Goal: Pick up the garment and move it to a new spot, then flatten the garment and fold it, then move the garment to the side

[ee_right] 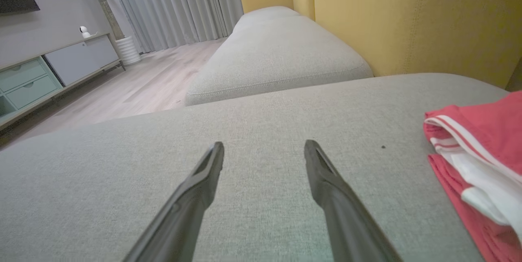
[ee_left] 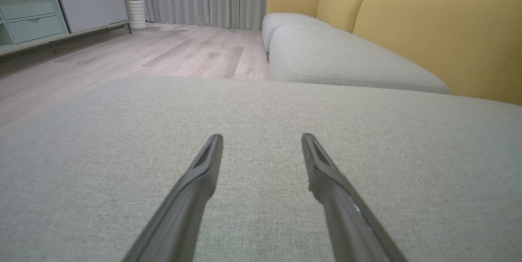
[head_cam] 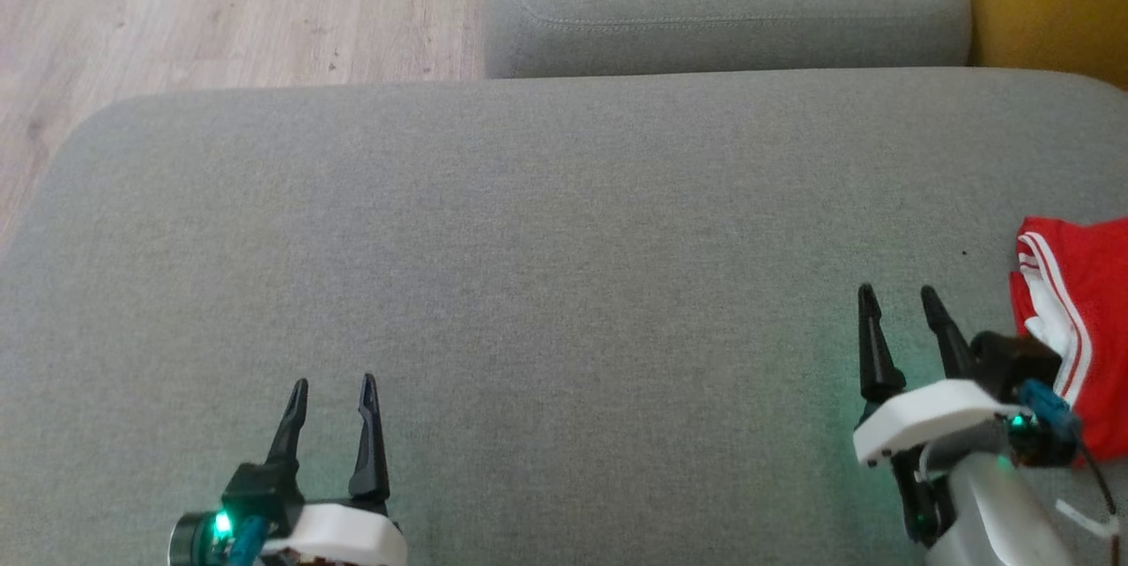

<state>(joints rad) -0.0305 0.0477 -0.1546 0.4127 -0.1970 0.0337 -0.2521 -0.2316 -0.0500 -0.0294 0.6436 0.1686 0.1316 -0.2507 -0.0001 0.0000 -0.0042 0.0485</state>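
At the right edge of the cushion (head_cam: pixel 529 222) lies the garment (head_cam: pixel 1093 284), a red bundle with white stripes, partly cut off by the frame. My right pincer (head_cam: pixel 899 291) hangs just beside it, to its left, jaws wide and holding nothing. I can make out no contact between finger and cloth. My left pincer (head_cam: pixel 335 381) sits well apart over bare cushion, equally wide and empty.

Which step this is I can only judge. The bundle looks layered and compact, so it may be folded and already put aside. It may equally be a heap waiting for the first pick, and I cannot settle it. If it is the pick, my right fingers point past the cloth, along the cushion. The next move calls for turning them toward the near striped edge, coming down on it and closing on the cloth. The bare middle of the cushion is the obvious new spot. Limp cloth will sag from one grip, so flattening should need both pincers.

From the head I get both pincers at once and the gap between right pincer and garment. The right wrist view adds the layers: a striped hem over white cloth, with red beneath lying flat. The left wrist view gives the bare cushion ahead, the floor (ee_left: pixel 163 49) and the yellow backrest (ee_left: pixel 440 29).
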